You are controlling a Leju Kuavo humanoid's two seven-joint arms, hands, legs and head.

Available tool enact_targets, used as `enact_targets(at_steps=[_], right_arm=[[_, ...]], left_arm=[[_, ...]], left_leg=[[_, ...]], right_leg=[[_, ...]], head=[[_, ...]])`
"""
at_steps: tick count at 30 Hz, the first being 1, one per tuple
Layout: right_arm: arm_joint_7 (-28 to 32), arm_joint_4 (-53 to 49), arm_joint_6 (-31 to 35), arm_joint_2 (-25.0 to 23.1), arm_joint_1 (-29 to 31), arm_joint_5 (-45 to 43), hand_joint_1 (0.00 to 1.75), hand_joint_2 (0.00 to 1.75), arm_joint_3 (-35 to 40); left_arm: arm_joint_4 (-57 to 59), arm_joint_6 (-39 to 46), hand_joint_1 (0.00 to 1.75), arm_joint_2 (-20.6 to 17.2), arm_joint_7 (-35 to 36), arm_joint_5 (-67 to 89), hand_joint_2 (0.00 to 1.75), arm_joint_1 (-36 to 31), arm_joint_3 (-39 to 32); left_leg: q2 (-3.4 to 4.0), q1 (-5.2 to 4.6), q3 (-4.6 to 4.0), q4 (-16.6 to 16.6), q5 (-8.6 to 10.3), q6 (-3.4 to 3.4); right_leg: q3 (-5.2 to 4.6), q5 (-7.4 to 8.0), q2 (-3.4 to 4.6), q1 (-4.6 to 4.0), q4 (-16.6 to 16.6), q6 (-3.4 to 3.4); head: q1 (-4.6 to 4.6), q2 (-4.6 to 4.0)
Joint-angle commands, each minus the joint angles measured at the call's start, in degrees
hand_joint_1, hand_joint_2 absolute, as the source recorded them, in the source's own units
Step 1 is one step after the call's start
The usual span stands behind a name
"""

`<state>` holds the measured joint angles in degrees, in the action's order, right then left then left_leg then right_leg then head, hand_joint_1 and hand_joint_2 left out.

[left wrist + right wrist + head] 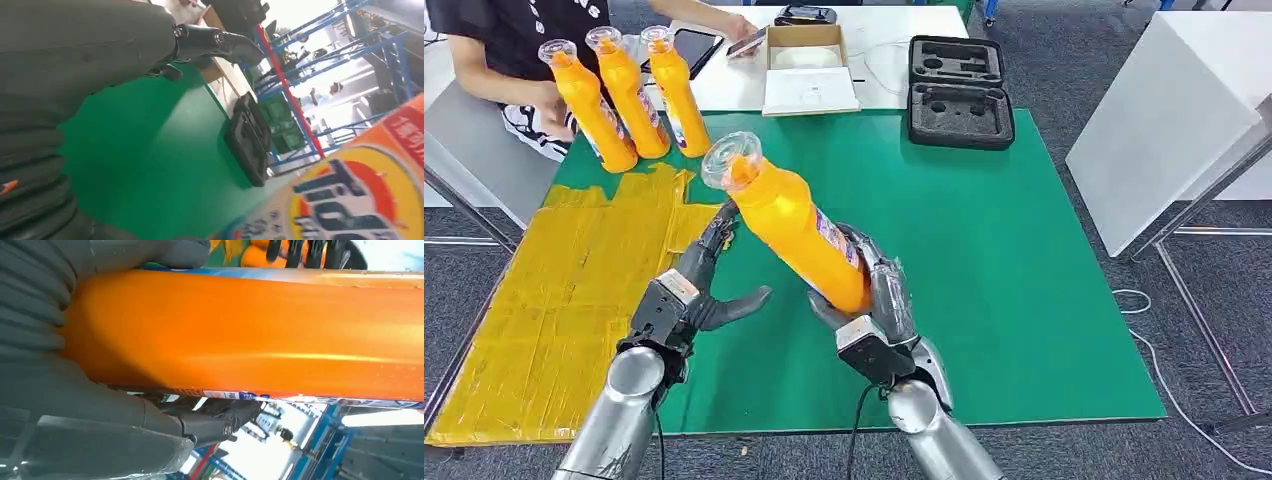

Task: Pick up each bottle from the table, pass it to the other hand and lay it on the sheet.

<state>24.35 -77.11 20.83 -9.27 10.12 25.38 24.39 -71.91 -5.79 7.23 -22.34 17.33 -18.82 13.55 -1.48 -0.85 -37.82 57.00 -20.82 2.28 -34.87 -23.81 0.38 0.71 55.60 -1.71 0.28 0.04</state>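
Right hand [879, 300] grips the orange detergent bottle's [794, 225] base, tilted above the green mat [984, 270]; left hand [699, 285] spread, holding nothing, fingertips near its neck. Best: wrap left around mid-body before right lets go, then lay on yellow sheet [544, 300].

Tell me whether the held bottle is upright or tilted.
Tilted: the orange bottle in the right hand leans, cap toward the left hand.

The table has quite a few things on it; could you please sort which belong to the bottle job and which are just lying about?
Job: held bottle in the right hand; left hand; three standing bottles; yellow sheet.

Lying about: black foam case, cardboard box, tablet.
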Motion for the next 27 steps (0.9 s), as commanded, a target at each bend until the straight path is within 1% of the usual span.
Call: enact_targets(at_steps=[1,2,3,5,7,8,10,11,12,13,16,17,19,22,23,24,25,26,27], right_arm=[[0.1,8.9,-1.3,-0.4,6.5,-1.1,1.75,1.75,6.8],[0.1,9.0,-1.2,-0.4,6.6,-1.0,1.75,1.75,7.1],[0.1,9.0,-1.2,-0.4,6.6,-1.0,1.75,1.75,7.1],[0.1,9.0,-1.3,-0.3,6.6,-0.9,1.75,1.75,7.4],[0.0,9.5,-1.2,-0.2,6.9,-0.6,1.75,1.75,8.3],[-0.1,9.6,-1.1,-0.2,6.9,-0.4,1.75,1.75,8.5],[-0.4,10.1,0.2,0.1,7.0,0.5,1.75,1.75,9.3],[-0.5,10.3,0.9,0.2,7.1,1.0,1.75,1.75,9.5],[-0.6,10.8,2.2,0.3,7.2,2.0,1.75,1.75,9.8],[-0.6,11.1,2.4,0.3,7.2,2.2,1.75,1.75,9.8],[-0.5,11.6,3.6,0.5,7.2,3.0,1.75,1.75,9.8],[-0.6,11.6,4.0,0.5,7.1,3.1,1.75,1.75,9.6],[-0.6,11.4,3.9,0.7,7.0,3.1,1.75,1.75,9.5],[-1.4,9.9,5.8,0.5,6.0,4.3,1.75,1.75,7.4],[-1.5,9.7,6.2,0.7,5.8,4.6,1.75,1.75,7.0],[-1.7,8.9,6.9,1.0,5.5,4.8,1.75,1.75,6.1],[-1.7,8.6,7.2,1.1,5.3,5.0,1.75,1.75,5.7],[-1.8,8.0,7.2,1.5,5.0,5.0,1.75,1.75,4.9],[-1.7,7.3,7.2,1.6,4.8,4.8,1.75,1.75,3.9]], left_arm=[[0.9,-1.0,0.00,-1.4,1.3,-6.5,1.75,-2.1,2.4],[0.6,-1.0,0.00,-1.6,1.4,-6.8,1.75,-2.1,2.6],[0.6,-1.0,0.00,-1.6,1.4,-6.8,1.75,-2.1,2.6],[0.6,-0.9,0.00,-1.6,1.6,-7.1,1.75,-2.2,2.6],[0.4,-1.4,0.00,-1.4,1.8,-9.6,1.75,-2.1,2.1],[0.3,-2.0,0.00,-1.3,1.9,-10.6,1.75,-2.0,1.9],[-0.1,-5.6,0.00,-1.3,3.1,-16.4,1.75,-1.8,1.3],[-0.2,-6.8,0.00,-1.3,3.5,-18.4,1.75,-1.7,1.3],[-0.2,-8.6,0.00,-1.3,4.3,-22.2,1.75,-1.5,1.2],[-0.3,-8.9,0.00,-1.3,4.6,-23.4,1.75,-1.4,1.4],[-1.8,-11.3,0.00,-1.0,6.0,-28.4,1.75,-0.8,1.8],[-2.8,-11.8,0.00,-1.3,6.3,-29.5,1.75,-0.4,2.2],[-3.4,-11.8,0.00,-1.3,6.5,-29.8,1.75,-0.3,2.3],[-4.8,-12.7,0.00,-1.9,7.2,-32.3,1.75,-0.2,3.7],[-5.0,-13.0,0.00,-1.9,7.2,-32.6,1.75,-0.1,3.8],[-5.7,-13.6,0.00,-2.1,7.2,-33.2,1.75,0.1,4.1],[-6.0,-13.6,0.00,-2.3,7.2,-33.2,1.75,0.1,4.4],[-6.7,-13.6,0.00,-2.7,7.2,-33.3,1.75,0.4,4.7],[-7.5,-13.6,0.00,-3.0,7.1,-33.4,1.75,0.8,5.0]], left_leg=[[0.31,0.10,0.35,0.1,-0.22,-0.23],[0.36,0.10,0.40,0.1,-0.26,-0.26],[0.23,0.07,0.21,0.0,-0.13,-0.16],[0.19,0.10,0.36,0.1,-0.21,-0.24],[0.12,0.06,0.24,0.0,-0.10,-0.14],[0.20,0.09,0.32,0.1,-0.17,-0.18],[0.24,0.11,0.38,0.1,-0.23,-0.20],[0.19,0.07,0.22,0.0,-0.11,-0.12],[0.23,0.10,0.38,0.1,-0.21,-0.19],[0.16,0.09,0.26,0.0,-0.12,-0.14],[0.15,0.10,0.36,0.1,-0.18,-0.19],[0.11,0.06,0.19,0.0,-0.08,-0.11],[0.16,0.10,0.35,0.1,-0.19,-0.19],[0.04,0.08,0.21,0.0,-0.09,-0.14],[0.04,0.10,0.29,0.1,-0.15,-0.18],[0.03,0.07,0.18,0.0,-0.07,-0.11],[0.07,0.09,0.30,0.1,-0.16,-0.17],[0.03,0.06,0.16,0.0,-0.06,-0.10],[0.06,0.09,0.27,0.1,-0.14,-0.16]], right_leg=[[0.35,-0.12,0.16,-0.11,0.0,0.10],[0.39,-0.15,0.19,-0.12,0.0,0.11],[0.20,-0.06,0.12,-0.08,0.0,0.07],[0.38,-0.16,0.03,-0.12,0.0,0.10],[0.25,-0.09,0.01,-0.08,0.0,0.07],[0.33,-0.13,0.05,-0.11,0.0,0.08],[0.41,-0.17,0.08,-0.13,0.0,0.09],[0.23,-0.07,0.08,-0.08,0.0,0.06],[0.41,-0.16,0.08,-0.11,0.0,0.09],[0.29,-0.09,0.05,-0.10,0.0,0.07],[0.40,-0.16,0.01,-0.11,0.0,0.09],[0.22,-0.06,0.02,-0.07,-0.1,0.05],[0.40,-0.16,0.02,-0.11,0.0,0.09],[0.25,-0.10,-0.07,-0.09,0.0,0.07],[0.35,-0.16,-0.10,-0.11,0.0,0.09],[0.21,-0.09,-0.07,-0.07,0.0,0.06],[0.35,-0.16,-0.07,-0.10,0.0,0.08],[0.19,-0.07,-0.06,-0.06,0.0,0.05],[0.32,-0.15,-0.08,-0.09,0.0,0.07]], head=[[0.00,0.00],[0.00,0.00],[0.00,0.00],[0.02,0.00],[0.00,0.00],[0.00,0.00],[0.02,0.00],[0.00,0.00],[0.02,0.00],[0.02,0.00],[0.02,0.00],[0.02,0.00],[0.00,0.00],[0.00,0.00],[0.00,0.00],[0.02,0.00],[0.00,0.00],[0.00,0.00],[0.00,0.00]])
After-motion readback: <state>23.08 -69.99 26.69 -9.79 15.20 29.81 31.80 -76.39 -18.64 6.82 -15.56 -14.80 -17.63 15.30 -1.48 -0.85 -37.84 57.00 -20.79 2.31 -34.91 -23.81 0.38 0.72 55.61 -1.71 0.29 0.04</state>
